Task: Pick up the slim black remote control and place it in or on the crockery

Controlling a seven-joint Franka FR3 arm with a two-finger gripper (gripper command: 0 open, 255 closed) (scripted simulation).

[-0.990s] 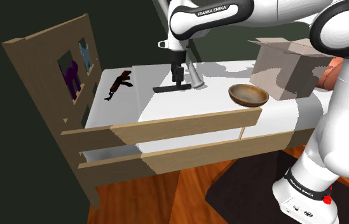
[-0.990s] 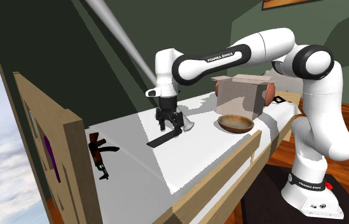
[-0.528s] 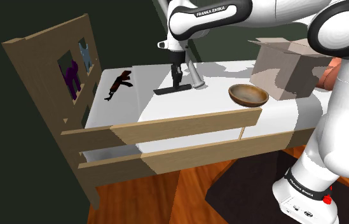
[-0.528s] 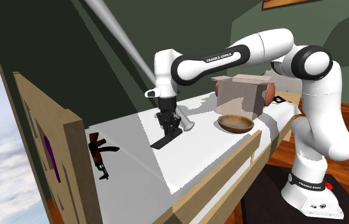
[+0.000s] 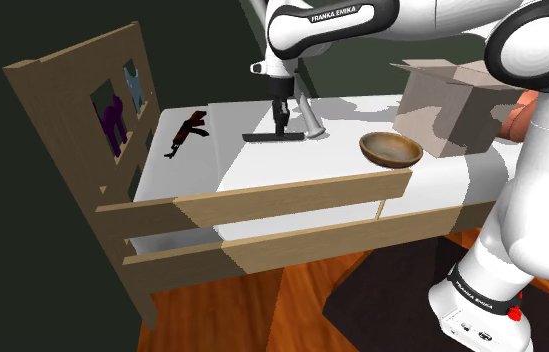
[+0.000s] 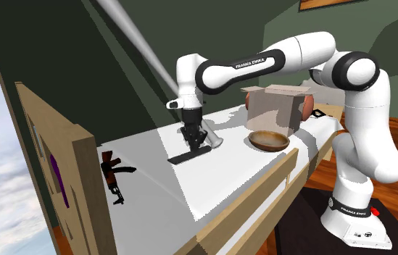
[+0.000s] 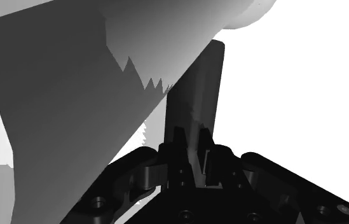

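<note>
Change: the slim black remote (image 5: 262, 137) has been lifted a little and levelled since 1 second ago, when it lay on the white surface (image 5: 262, 175).
Grip: the gripper (image 5: 282, 126) is clamped on the remote, off its middle, with 2 fingers (image 7: 178, 149) pressed against its narrow sides; the hold is judged firm enough for carrying.
Remote: held just above the surface, well apart from the brown bowl (image 5: 391, 150).
Arm: stretched out from the stand, with the hand pointed straight down.
</note>
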